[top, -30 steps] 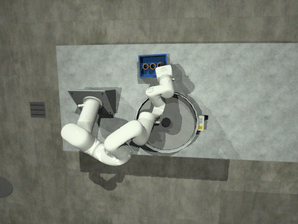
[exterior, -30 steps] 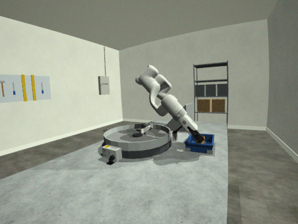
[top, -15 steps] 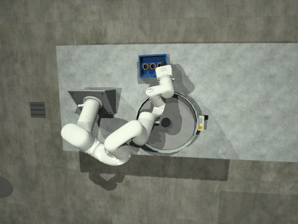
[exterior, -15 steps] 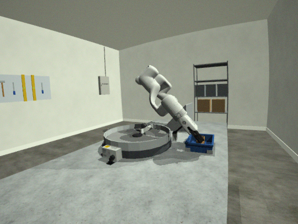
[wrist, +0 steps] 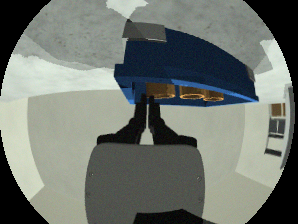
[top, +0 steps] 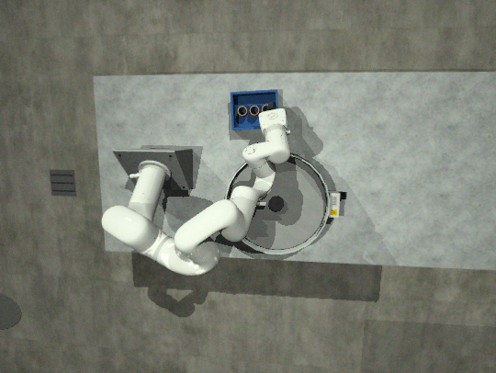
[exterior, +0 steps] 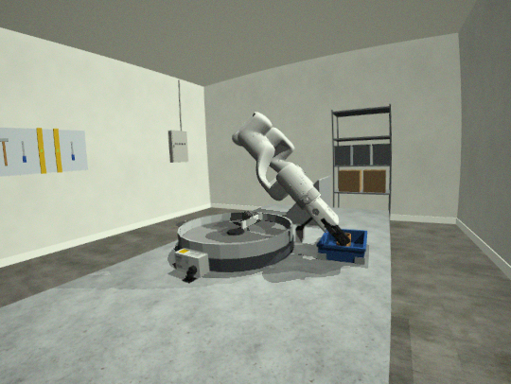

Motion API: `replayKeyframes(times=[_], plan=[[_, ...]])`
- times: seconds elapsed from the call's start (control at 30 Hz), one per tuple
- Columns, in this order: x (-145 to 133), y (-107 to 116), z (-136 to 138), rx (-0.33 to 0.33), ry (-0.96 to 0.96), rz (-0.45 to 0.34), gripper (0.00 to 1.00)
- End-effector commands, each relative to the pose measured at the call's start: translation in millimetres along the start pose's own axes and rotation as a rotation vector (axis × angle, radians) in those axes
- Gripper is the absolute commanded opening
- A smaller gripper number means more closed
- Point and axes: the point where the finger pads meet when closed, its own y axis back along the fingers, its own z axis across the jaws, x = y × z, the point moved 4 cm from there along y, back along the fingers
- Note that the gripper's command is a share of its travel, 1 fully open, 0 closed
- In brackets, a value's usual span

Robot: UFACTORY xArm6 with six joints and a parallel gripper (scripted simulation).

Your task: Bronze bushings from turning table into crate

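The blue crate [top: 233, 121] [exterior: 341, 254] [wrist: 180, 55] stands beside the turning table [top: 308, 216] [exterior: 227, 247]. Two bronze bushings stand upright in the crate: one bushing [top: 238, 110] [wrist: 214, 95] at the far end and another bushing [top: 250, 110] [wrist: 192, 93] in the middle. My gripper [top: 270, 107] [exterior: 344, 241] [wrist: 147, 101] reaches into the crate and is shut on the wall of a third bronze bushing [exterior: 348, 237] [wrist: 161, 90]. That one is upright, in line with the other two. Its bottom is hidden. No steel bushing can be made out; the arm covers part of the turning table.
The turning table has a raised rim, a dark hub [top: 276, 203] and a white control box [top: 334, 205] [exterior: 192, 261] on its outer side. The arm passes over the table's rim. The crate walls stand close around the fingers.
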Motion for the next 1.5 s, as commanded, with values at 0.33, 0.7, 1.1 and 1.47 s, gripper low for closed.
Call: replayKeyframes(times=[0.33,0.7,1.1,1.47], plan=[[-0.6,0.9,-1.4,0.004,0.002,-0.001,0.0],[-0.6,0.9,-1.4,0.004,0.002,-0.001,0.12],[-0.6,0.9,-1.4,0.004,0.002,-0.001,0.12],[-0.6,0.9,-1.4,0.004,0.002,-0.001,0.12]])
